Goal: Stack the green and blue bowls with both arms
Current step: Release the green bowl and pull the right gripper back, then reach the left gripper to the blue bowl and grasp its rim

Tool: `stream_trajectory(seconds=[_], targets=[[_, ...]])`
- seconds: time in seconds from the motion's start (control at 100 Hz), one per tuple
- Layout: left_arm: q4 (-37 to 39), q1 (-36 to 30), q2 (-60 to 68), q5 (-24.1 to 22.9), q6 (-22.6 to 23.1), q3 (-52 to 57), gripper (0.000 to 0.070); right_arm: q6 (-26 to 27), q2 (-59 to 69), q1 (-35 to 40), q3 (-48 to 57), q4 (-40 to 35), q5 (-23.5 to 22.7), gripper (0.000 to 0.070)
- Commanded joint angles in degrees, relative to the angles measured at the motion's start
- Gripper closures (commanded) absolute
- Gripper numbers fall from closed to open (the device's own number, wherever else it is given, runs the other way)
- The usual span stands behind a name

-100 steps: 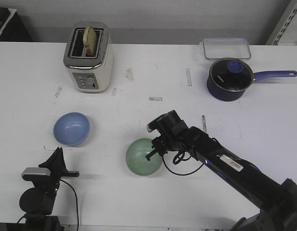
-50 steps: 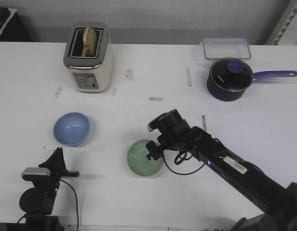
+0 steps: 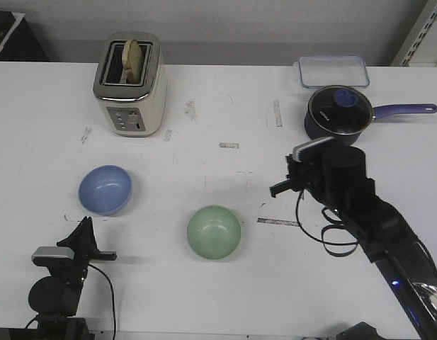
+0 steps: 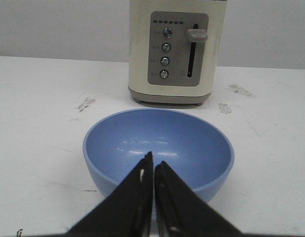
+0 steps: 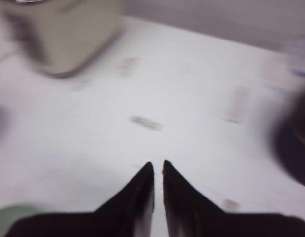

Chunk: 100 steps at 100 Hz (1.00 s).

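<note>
The pale green bowl [image 3: 214, 231] stands upright on the white table, near the front centre. The light blue bowl [image 3: 105, 189] stands to its left. My right gripper [image 3: 277, 190] is shut and empty, raised to the right of the green bowl and apart from it. In the blurred right wrist view its tips [image 5: 157, 166] hang over bare table, with the green bowl [image 5: 8, 218] at the corner. My left gripper [image 3: 83, 227] is shut and empty, low at the front left. In the left wrist view its tips [image 4: 152, 162] point at the blue bowl [image 4: 192, 143] just ahead.
A cream toaster [image 3: 129, 85] with bread in it stands behind the blue bowl and also shows in the left wrist view [image 4: 177, 49]. A dark navy saucepan [image 3: 338, 117] with a glass lid and a clear container [image 3: 333, 71] stand at the back right.
My right gripper has left the green bowl's rim and swung up and to the right. The green bowl stays about where it was. The left arm has not moved.
</note>
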Motion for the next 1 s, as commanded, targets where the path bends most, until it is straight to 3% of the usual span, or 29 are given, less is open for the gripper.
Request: stream_trajectory(seconds=[0.0, 0.29, 0.45, 0.73, 0.99], targets=[[1.0, 0.0, -0.1, 0.1, 0.0, -1.2, 0.0699, -1.1, -2.1, -2.0, -1.8, -0.4, 2.2, 0.0700], [3.8, 0.0, -0.1, 0.0, -0.5, -1.2, 0.0699, -2.6, -18.3, -12.9, -25.1, 9.5, 3.5, 0.0700], [6.6, 0.0, 0.0, -0.9, -6.8, -0.2, 0.0699, -2.6, -26.5, -15.2, -36.6, 15.8, 3.4, 0.0700], [1.6, 0.1, 6.7, -1.9, -8.3, 16.9, 0.0694, -2.8, -31.4, -15.5, -40.7, 16.9, 3.5, 0.0700], [-13.7, 0.1, 27.9, -1.9, -5.0, 44.7, 0.0447, -2.8, -31.3, -15.5, -40.7, 16.9, 3.4, 0.0700]])
